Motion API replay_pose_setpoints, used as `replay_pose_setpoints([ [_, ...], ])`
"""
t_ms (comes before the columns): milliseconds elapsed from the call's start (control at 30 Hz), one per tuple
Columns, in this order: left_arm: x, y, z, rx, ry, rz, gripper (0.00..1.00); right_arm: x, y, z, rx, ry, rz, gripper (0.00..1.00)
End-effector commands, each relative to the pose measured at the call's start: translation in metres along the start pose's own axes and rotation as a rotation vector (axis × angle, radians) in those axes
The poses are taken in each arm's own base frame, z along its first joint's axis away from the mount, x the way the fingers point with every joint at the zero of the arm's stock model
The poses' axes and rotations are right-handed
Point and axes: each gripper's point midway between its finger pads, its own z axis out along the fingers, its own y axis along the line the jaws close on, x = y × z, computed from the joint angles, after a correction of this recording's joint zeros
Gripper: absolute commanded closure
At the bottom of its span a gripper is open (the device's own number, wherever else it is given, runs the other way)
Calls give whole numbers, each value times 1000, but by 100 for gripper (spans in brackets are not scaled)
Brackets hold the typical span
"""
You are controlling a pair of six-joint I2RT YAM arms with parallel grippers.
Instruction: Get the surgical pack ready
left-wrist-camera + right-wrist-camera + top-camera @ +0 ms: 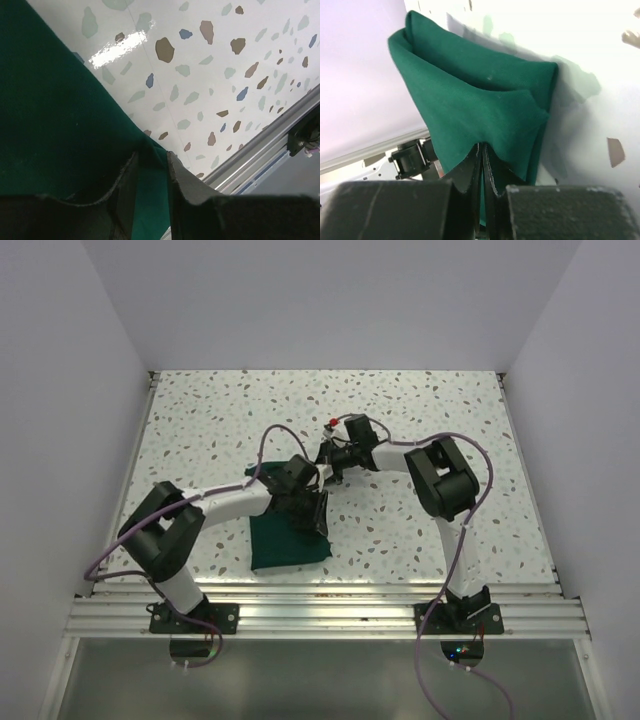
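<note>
The surgical pack is a dark green cloth point(285, 545) folded into a small bundle on the speckled table, near the left arm. My left gripper point(310, 512) hovers over its far right part. In the left wrist view its jaws point(152, 155) stand slightly apart at the cloth's corner point(50, 125), with green fabric showing in the gap. My right gripper point(328, 472) sits at the bundle's far edge. In the right wrist view it point(482, 146) is shut on a fold of the cloth point(480, 95), which bulges up in front of the fingers.
An aluminium rail point(320, 615) runs along the near table edge, close to the bundle, and shows in the left wrist view point(260, 150). White walls close in the left, right and far sides. Purple cables loop off both arms.
</note>
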Motion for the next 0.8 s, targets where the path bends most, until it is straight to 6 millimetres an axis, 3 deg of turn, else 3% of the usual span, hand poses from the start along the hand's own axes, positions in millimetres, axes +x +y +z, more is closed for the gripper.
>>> replay_pose_setpoints([
  [0, -16, 7, -27, -91, -81, 55, 66, -16, 17, -8, 12, -34, -77, 95],
  [67, -24, 4, -52, -104, -123, 54, 59, -17, 27, -16, 16, -35, -93, 95],
  [133, -32, 17, -72, -141, -161, 13, 56, -18, 33, -24, 26, -40, -106, 95],
  [167, -43, 24, -91, -145, -218, -23, 53, -15, 42, -30, 27, -39, -125, 95],
  [267, -46, 49, -115, -178, -262, -98, 53, -7, 45, -45, 77, -35, -139, 94],
  [300, -52, 70, -123, -215, -284, -156, 53, -5, 46, -50, 94, -34, -141, 94],
  [333, -51, 81, -127, -241, -288, -181, 53, -3, 53, -58, 111, -42, -159, 93],
  [400, -51, 114, -133, -313, -291, -255, 54, 10, 44, -69, 187, -18, -161, 93],
  [500, -55, 146, -137, -377, -298, -331, 65, 32, 35, -87, 272, 9, -172, 93],
  [633, -69, 173, -136, -420, -281, -384, 69, 66, 21, -103, 336, 42, -152, 92],
  [767, -76, 191, -126, -454, -247, -425, 75, 100, 0, -100, 409, 87, -149, 92],
])
